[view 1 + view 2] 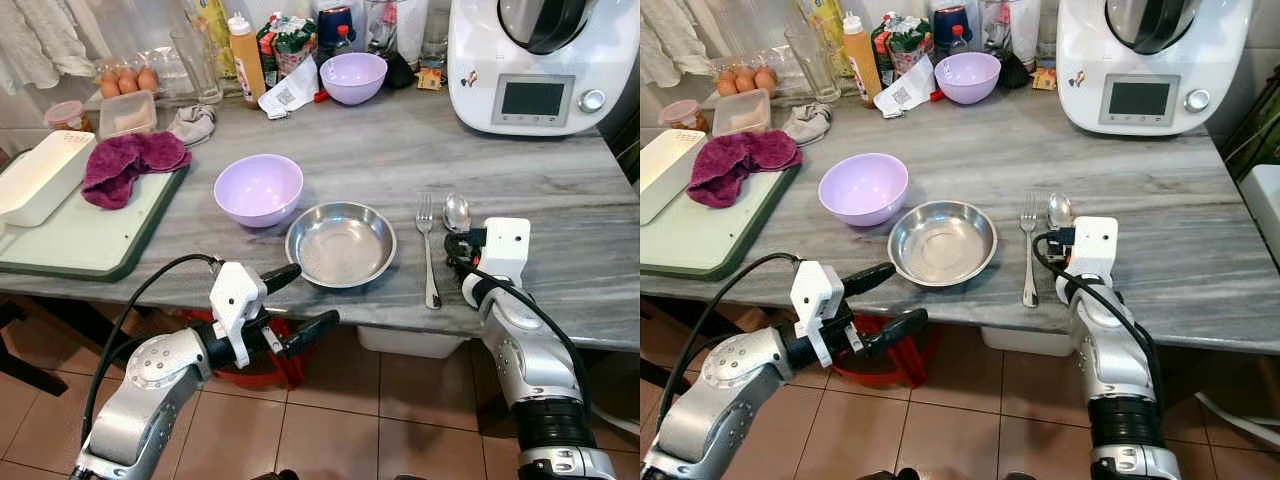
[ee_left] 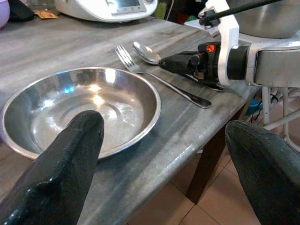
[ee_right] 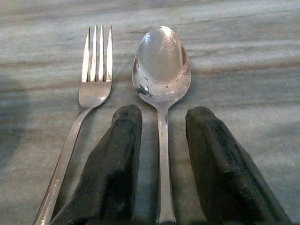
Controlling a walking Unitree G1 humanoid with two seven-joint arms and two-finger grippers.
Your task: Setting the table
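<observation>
already laid at the lower centre of the frame on the grey marble-look table point(image 1: 560, 190) are a shallow round steel plate point(image 1: 341, 243), a steel fork point(image 1: 427, 250) just to its right and a steel spoon point(image 3: 161, 70) beside the fork, so the setting looks largely done.

the right gripper point(image 3: 161, 154) rests low with its black fingers parted on either side of the spoon's handle, seemingly not clamping it, while the left gripper point(image 1: 297, 302), wide open and empty, hangs off the table's near edge just below the plate.

Two lilac bowls point(image 1: 259, 188), one fork point(image 1: 427, 245), one spoon point(image 1: 457, 211).
</observation>
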